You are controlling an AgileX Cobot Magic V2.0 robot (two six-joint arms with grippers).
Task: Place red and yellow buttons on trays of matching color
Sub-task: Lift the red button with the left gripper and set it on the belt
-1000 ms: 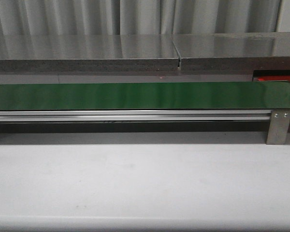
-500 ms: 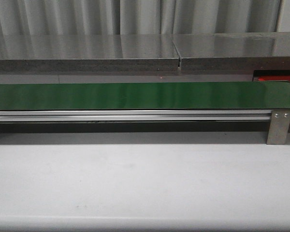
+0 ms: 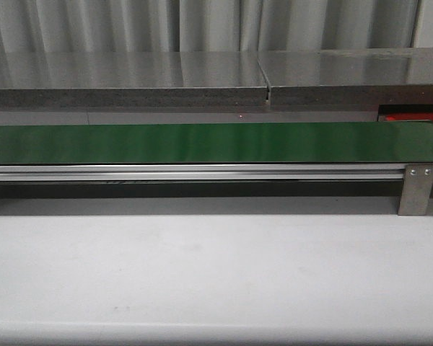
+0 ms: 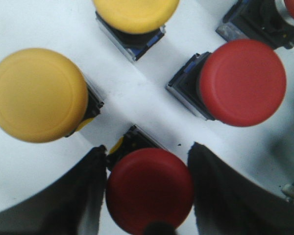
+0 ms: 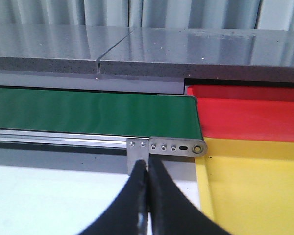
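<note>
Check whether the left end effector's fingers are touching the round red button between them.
Touching. The left wrist view shows no clear gap between the round red button and each of the open left end effector fingers.

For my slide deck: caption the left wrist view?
Open left gripper straddles a red button among two yellow and other red buttons on a white surface.

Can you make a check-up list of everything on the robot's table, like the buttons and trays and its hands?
Surface: white table, bare in the front view; green conveyor belt behind it.
Job's things: two yellow buttons and three red buttons in the left wrist view; red tray and yellow tray beside the belt's end.
Clutter: nothing seen.
Hands: left hand open, fingers either side of a red button; right hand shut, holding nothing.
Cables: nothing seen.
Surroundings: grey counter, pale curtain.
</note>
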